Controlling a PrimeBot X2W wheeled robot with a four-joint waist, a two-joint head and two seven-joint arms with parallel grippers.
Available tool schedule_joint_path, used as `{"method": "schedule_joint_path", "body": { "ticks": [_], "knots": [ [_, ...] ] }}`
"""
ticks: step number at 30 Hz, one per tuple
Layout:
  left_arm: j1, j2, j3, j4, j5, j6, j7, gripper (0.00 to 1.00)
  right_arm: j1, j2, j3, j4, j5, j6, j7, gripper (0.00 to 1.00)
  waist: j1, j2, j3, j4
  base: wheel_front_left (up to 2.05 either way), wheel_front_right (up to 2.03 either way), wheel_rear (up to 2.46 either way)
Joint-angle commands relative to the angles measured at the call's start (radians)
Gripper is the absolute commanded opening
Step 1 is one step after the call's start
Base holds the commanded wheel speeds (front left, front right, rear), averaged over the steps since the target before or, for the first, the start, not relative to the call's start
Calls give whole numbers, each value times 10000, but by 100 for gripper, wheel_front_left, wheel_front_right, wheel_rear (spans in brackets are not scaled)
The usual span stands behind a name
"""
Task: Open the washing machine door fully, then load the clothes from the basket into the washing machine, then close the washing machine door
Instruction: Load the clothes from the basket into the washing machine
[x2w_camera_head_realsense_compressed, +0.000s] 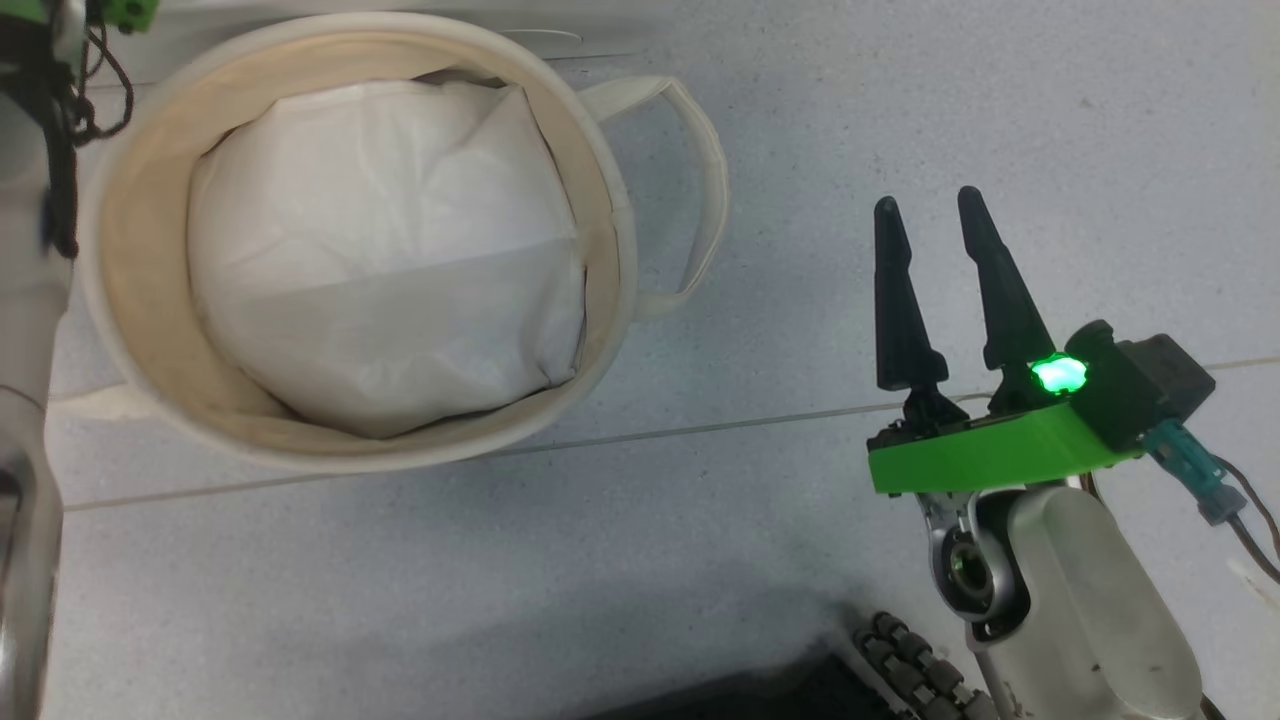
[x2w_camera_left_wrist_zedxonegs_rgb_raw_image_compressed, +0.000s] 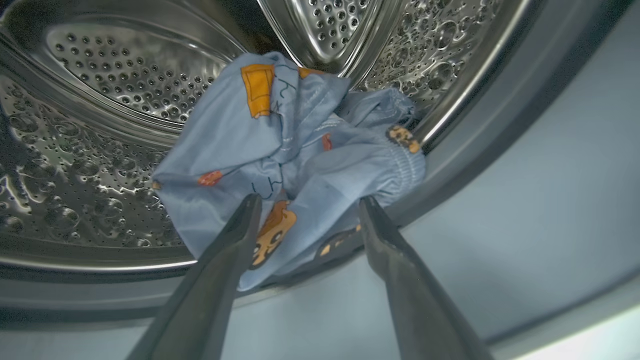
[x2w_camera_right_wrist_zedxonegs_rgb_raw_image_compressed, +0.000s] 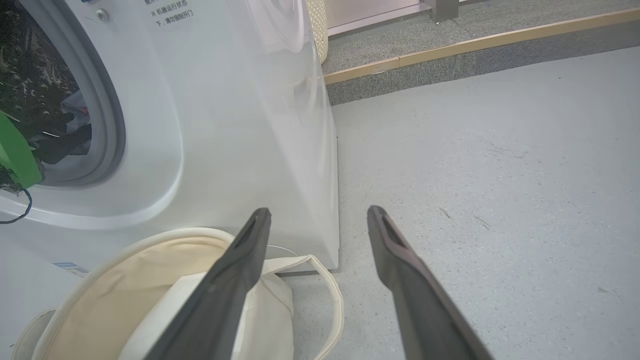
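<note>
Your left gripper (x2w_camera_left_wrist_zedxonegs_rgb_raw_image_compressed: 311, 202) wide, empty; clothes (x2w_camera_left_wrist_zedxonegs_rgb_raw_image_compressed: 290, 160) just ahead in drum (x2w_camera_left_wrist_zedxonegs_rgb_raw_image_compressed: 100, 75), edge over lip. Your right gripper (x2w_camera_head_realsense_compressed: 928, 200) wide, empty; basket (x2w_camera_head_realsense_compressed: 140, 260) at its left, liner (x2w_camera_head_realsense_compressed: 380, 250) alone inside. Remaining: door closing.

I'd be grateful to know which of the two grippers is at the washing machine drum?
The left gripper: its open fingers frame the light-blue clothes at the drum mouth, while the right gripper hangs over the floor.

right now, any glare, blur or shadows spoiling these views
Head view: sharp, green lamp glowing at the right tool. Left wrist view: glints on the drum, left tool blurred. Right wrist view: washing machine side washed out.
</note>
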Motion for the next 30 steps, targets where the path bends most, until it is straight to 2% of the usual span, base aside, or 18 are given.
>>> {"method": "schedule_joint_path", "body": {
  "ticks": [1,12,13,15,19,25,30],
  "knots": [
    [-503,367,8,-49,121,88,-86,100,204,-14,233,-299,66,2,-46,100,-1,0,7,-25,0,0,0],
    [-1240,398,-480,852,323,91,412,100,217,-14,375,-316,120,2,-46,100,-1,0,103,-220,0,0,0],
    [-1251,382,-476,892,283,57,496,0,231,-14,381,-299,100,2,-46,100,-1,0,112,-228,0,0,0],
    [-1289,364,-383,962,119,-26,746,0,246,-14,377,-251,35,2,-46,100,-1,0,140,-255,0,0,0],
    [-1463,570,-269,1021,-58,143,843,0,251,-14,430,-275,47,2,-46,100,-1,0,175,-415,0,0,0],
    [-2191,1187,-82,886,-210,973,170,0,315,-14,620,-341,129,2,-46,100,-1,0,260,-849,0,0,0],
    [-2683,1287,377,662,-786,1182,-380,0,451,-14,699,-350,193,2,-46,100,-1,0,381,-1091,0,0,0]
  ]
}}
